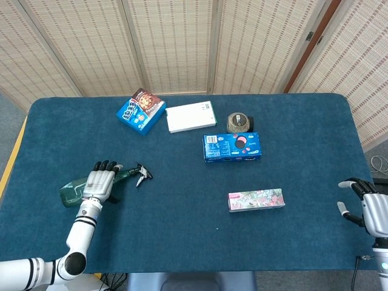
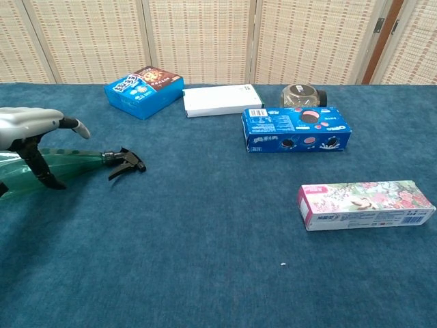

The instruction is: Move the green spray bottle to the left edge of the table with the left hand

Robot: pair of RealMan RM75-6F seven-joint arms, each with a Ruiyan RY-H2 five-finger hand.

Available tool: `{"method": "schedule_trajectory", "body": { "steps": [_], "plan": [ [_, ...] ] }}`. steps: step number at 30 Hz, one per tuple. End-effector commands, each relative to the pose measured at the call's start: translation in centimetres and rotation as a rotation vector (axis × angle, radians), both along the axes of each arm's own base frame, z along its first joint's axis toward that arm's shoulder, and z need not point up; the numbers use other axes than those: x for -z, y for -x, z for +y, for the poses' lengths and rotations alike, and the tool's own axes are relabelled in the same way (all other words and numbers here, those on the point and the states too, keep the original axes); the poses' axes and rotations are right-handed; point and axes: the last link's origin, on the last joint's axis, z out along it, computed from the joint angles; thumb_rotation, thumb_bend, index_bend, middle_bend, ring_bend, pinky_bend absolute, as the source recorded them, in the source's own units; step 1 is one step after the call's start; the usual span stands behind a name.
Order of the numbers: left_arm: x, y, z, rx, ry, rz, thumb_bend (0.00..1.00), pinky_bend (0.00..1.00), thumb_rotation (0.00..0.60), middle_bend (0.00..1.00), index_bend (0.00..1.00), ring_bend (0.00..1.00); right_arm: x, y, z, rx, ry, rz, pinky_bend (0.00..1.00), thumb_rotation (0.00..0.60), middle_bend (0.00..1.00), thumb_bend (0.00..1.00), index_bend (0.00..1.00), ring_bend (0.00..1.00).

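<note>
Bottle (image 1: 91, 185) lies on its side at the left of the surface (image 1: 182, 230), not yet at the edge, black trigger head (image 1: 143, 174) pointing right toward centre. Left hand (image 1: 100, 182) sits over the neck end, fingers spread above it; can't tell from either view if it actually grips. Right hand (image 1: 370, 209) idle at far right, fingers apart, holding nothing.

Risks, as I judge them:
- round body, lying flat: closing off-centre likely rolls it away
- grabbing near the neck leaves the heavy end hanging, could pivot out on lift
- dragging on the cloth may snag the trigger
- overshooting the left edge drops it off
</note>
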Motion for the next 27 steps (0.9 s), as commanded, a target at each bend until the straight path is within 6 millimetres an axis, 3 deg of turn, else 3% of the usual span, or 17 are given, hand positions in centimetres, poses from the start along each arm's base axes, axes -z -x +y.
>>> {"method": "schedule_trajectory", "body": {
  "steps": [1, 27],
  "plan": [
    [0.3, 0.1, 0.4, -0.017, -0.002, 0.024, 0.00, 0.00, 0.600, 0.14, 0.19, 0.03, 0.0, 0.1, 0.0, 0.002, 0.002, -0.004, 0.52, 0.600, 0.37, 0.24, 0.40, 0.32],
    [0.7, 1.4, 2.4, -0.123, -0.024, 0.093, 0.00, 0.00, 0.600, 0.15, 0.21, 0.03, 0.7, 0.4, 0.2, 0.009, -0.015, -0.014, 0.52, 0.600, 0.37, 0.24, 0.40, 0.32]
  ]
}}
